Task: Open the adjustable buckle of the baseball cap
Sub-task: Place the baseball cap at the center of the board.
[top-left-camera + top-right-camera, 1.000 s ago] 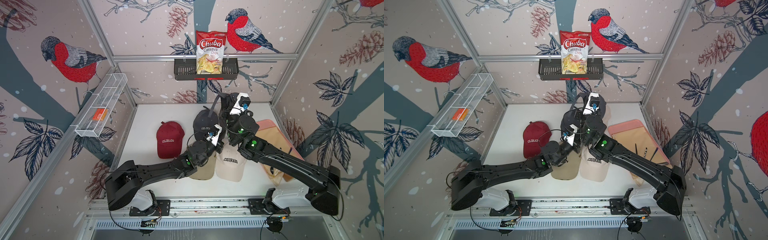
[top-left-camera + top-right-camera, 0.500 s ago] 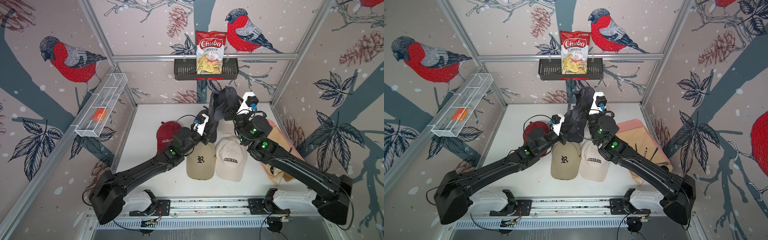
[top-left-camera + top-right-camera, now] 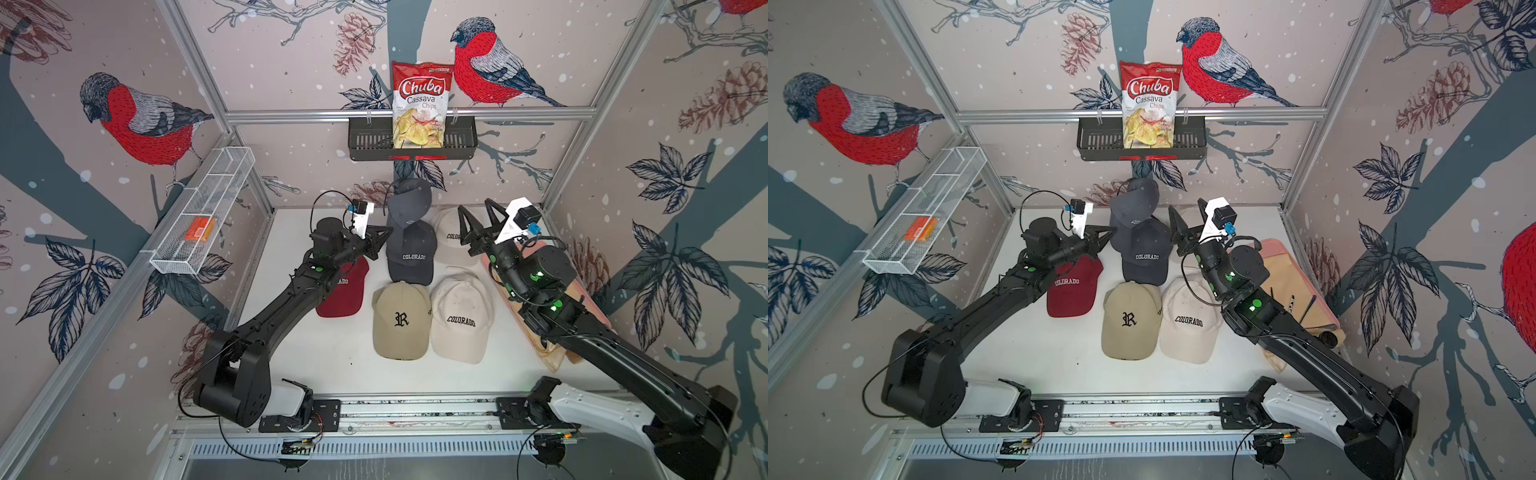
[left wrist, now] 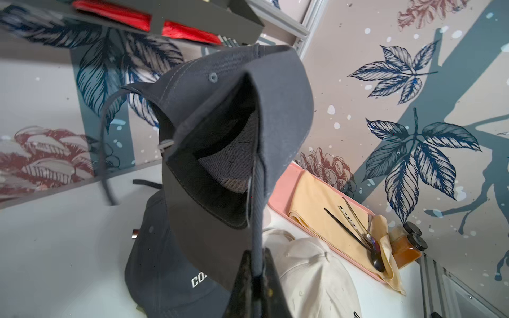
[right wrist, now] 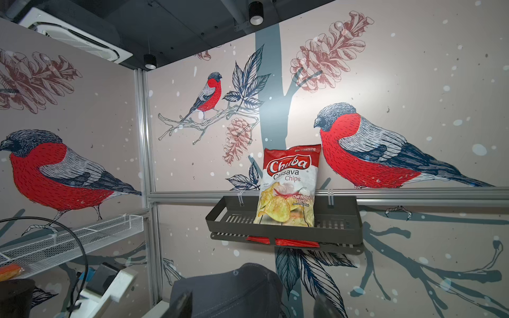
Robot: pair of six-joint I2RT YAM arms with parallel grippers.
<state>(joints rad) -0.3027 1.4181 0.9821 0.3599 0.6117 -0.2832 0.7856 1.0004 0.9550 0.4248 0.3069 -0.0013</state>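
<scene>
Your left fingers [image 4: 241,291] are pressed together on the edge of the dark grey cap's brim. They hold the cap lifted above the table [image 3: 332,365], over a navy cap [image 3: 411,257] lying there, and your right fingers [image 3: 468,228] stand spread and empty just beside it. The cap looks like light, soft cloth that will sag and swing from a single pinch, so take the stiff little metal buckle [image 4: 165,145] or the strap right beside it, using the left pinch for tension.
</scene>
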